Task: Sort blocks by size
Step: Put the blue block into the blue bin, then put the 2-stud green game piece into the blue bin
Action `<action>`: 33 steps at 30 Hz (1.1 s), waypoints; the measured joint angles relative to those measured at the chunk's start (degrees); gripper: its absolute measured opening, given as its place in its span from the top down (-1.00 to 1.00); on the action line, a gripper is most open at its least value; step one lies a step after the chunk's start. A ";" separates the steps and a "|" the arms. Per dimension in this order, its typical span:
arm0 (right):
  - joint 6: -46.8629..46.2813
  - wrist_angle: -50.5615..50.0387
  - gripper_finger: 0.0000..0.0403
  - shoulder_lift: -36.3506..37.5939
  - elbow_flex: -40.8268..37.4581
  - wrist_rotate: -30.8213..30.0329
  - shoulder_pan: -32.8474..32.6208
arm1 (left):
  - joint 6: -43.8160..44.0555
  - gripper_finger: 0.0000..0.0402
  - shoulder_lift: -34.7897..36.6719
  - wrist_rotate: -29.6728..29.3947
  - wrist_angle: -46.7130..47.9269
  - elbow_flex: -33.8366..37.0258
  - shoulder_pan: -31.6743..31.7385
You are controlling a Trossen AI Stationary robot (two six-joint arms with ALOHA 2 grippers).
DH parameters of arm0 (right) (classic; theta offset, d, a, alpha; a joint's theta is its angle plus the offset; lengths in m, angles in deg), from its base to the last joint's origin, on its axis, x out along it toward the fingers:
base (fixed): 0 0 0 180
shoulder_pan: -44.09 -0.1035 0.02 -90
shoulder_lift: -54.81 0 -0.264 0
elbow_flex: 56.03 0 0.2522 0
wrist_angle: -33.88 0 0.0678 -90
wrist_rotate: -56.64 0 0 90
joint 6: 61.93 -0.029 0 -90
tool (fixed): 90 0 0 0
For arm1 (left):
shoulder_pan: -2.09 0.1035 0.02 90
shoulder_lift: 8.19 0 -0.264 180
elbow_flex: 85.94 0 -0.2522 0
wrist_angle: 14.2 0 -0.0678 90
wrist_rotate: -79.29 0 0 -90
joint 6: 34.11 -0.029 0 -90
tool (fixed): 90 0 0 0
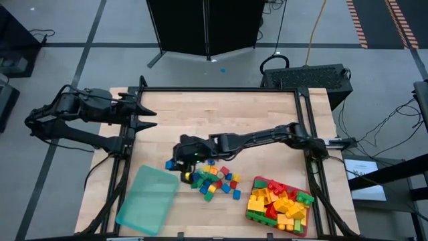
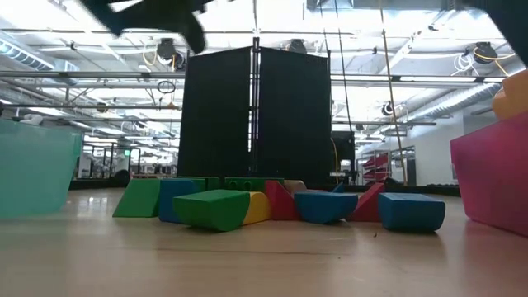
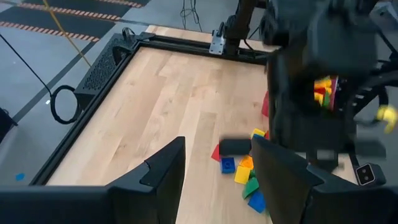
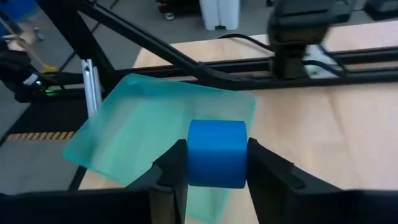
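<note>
Left gripper [image 1: 152, 114], fingers spread, idle at the desk's [image 1: 221, 114] far-left edge. Teal tray [image 1: 148, 199] at front left. Right gripper [image 4: 214, 171] pinches a small blue block [image 4: 217, 153] above the multicoloured loose blocks [image 1: 214, 181]. Red tray [image 1: 279, 206] holds larger bricks.

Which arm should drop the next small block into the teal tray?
Right. Its end effector is already shut on a blue block, just short of the teal tray. The left end effector waits open at the table's far-left edge, holding nothing.
</note>
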 joint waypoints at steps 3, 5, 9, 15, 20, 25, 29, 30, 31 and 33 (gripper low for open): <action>0.15 -0.22 0.43 -5.59 7.12 2.77 -0.16 | 0.00 0.07 0.56 0.00 0.01 0.00 -0.01; 0.15 -0.09 0.42 -9.34 12.34 4.87 -0.38 | 0.00 0.07 1.02 0.00 0.05 0.00 -0.01; -1.30 -0.56 0.42 -15.15 19.34 10.41 -0.64 | 0.00 0.07 2.48 -0.01 0.04 0.00 0.01; -6.06 1.12 0.40 -17.16 18.72 15.75 -0.42 | -0.01 0.07 4.17 -0.20 0.03 0.00 0.00; -6.21 -0.74 0.23 -17.27 18.72 14.84 -0.42 | -0.46 0.07 4.85 -0.22 0.02 0.00 0.00; -5.96 -0.76 -0.04 -17.27 18.72 13.59 -0.42 | -0.46 0.07 4.94 -0.22 0.02 0.00 0.00; -5.92 -0.74 -0.18 -17.27 18.72 11.59 -0.38 | -0.46 0.07 4.94 -0.22 0.01 0.00 0.01; -6.57 -0.98 -0.20 -17.25 18.72 11.74 -0.26 | -0.46 0.07 4.94 -0.22 0.03 0.00 -0.01; -7.09 -2.48 -0.21 -16.81 18.72 12.28 -0.10 | -0.46 0.07 4.94 -0.22 0.03 0.00 0.00; -7.40 -9.09 -0.22 -15.20 18.72 13.73 0.41 | -0.44 0.07 4.94 -0.22 0.07 0.00 0.00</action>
